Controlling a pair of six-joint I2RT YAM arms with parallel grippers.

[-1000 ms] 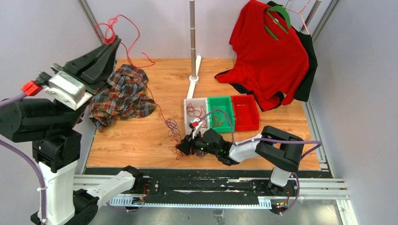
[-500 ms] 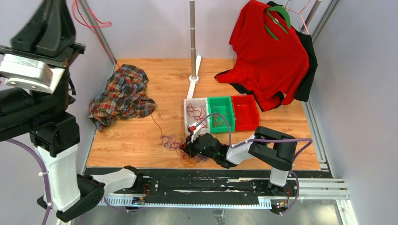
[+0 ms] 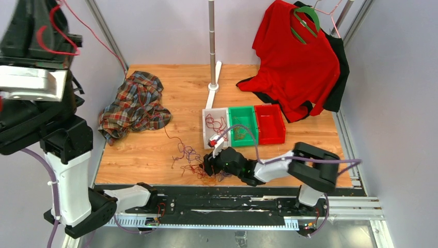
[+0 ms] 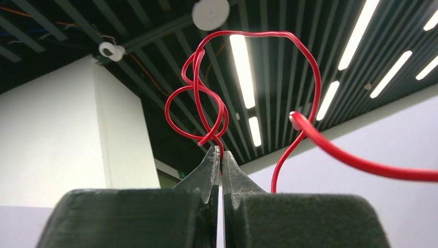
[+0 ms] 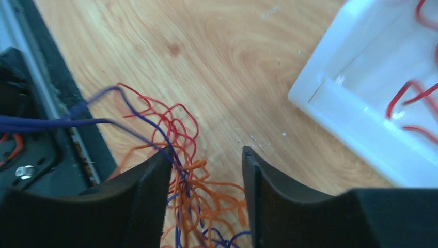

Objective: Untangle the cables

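The left hand (image 4: pixel 221 164) is raised high at the far left. Its dark tips are pinched tight on one thin red cable (image 4: pixel 361 163), which curls in loops just above them. In the top view that cable slants down from the hand, past the crumpled plaid shirt (image 3: pixel 135 106), toward the loose tangle of red, orange-brown and purple-blue cables (image 3: pixel 188 156) on the wooden surface (image 3: pixel 139 155). The right hand (image 5: pixel 206 160) sits low at the tangle's right edge, jaws apart and gripping nothing. Orange and purple strands lie between and beneath its fingers (image 5: pixel 150 181). A white plastic bin (image 5: pixel 330 98) holding more red cable stands near it.
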